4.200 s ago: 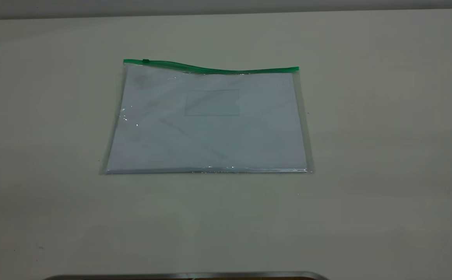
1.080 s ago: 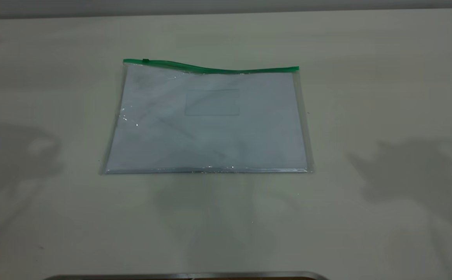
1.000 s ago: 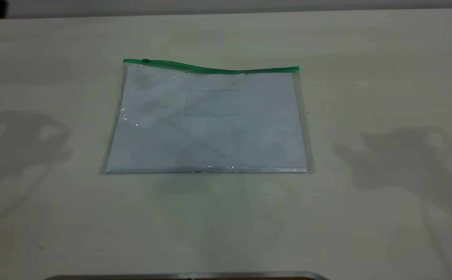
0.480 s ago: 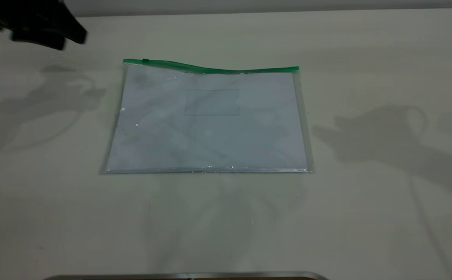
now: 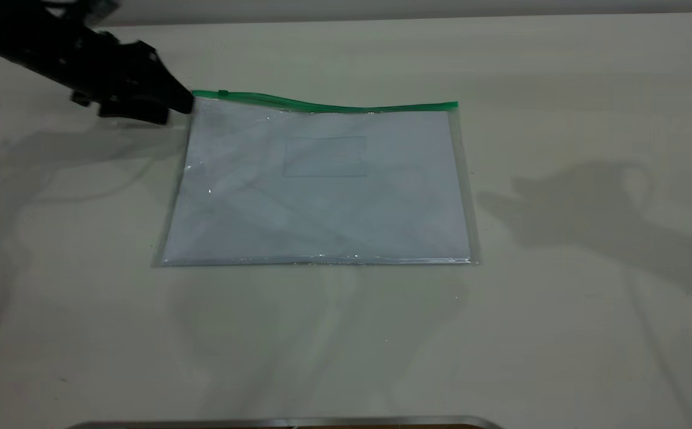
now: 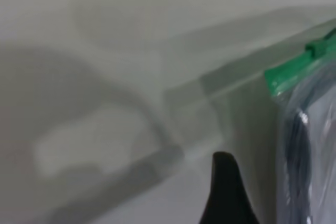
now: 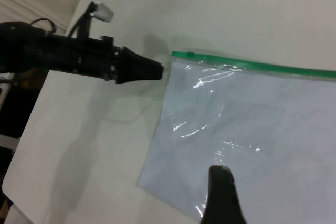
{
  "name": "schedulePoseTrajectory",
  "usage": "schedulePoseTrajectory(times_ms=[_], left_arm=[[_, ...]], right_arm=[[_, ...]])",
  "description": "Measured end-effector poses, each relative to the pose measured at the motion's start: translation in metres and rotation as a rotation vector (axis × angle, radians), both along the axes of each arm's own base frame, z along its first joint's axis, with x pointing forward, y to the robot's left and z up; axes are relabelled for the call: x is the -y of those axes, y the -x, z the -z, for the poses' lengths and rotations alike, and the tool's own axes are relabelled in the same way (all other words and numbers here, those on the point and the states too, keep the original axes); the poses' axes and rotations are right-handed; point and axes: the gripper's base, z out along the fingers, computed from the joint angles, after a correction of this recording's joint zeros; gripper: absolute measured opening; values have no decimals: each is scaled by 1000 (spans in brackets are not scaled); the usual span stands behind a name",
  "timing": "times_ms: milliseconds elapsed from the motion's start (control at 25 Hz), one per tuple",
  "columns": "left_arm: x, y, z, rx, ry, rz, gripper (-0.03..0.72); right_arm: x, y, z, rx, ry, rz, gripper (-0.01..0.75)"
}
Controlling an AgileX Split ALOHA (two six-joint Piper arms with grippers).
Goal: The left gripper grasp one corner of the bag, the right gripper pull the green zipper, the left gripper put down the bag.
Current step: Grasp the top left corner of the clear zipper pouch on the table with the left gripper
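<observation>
Bag flat, left hand beside corner, fingers' gap unclear

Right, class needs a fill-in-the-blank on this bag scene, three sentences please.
1. The left pincer is at the bag's far ____ corner.
2. The zipper is coloured ____.
3. The bag lies ____ on the table.

Missing words: left; green; flat
</observation>
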Motion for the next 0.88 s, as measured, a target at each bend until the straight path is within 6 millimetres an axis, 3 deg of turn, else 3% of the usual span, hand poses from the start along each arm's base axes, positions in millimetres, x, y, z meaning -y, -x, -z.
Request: schedulePoseTrajectory(times_ms=[200,600,720,880], left_arm=[[25,0,9,16,-7,43,574],[33,0,16,5,57,20,547],[34,1,16,6,60,26,457],[36,1,16,9,62,36,232]], right_arm=[[0,0,0,0,-1,1,585],[0,0,0,0,-1,1,585],[0,0,0,0,-1,1,585],[0,-1,1,-2,0,0,585]])
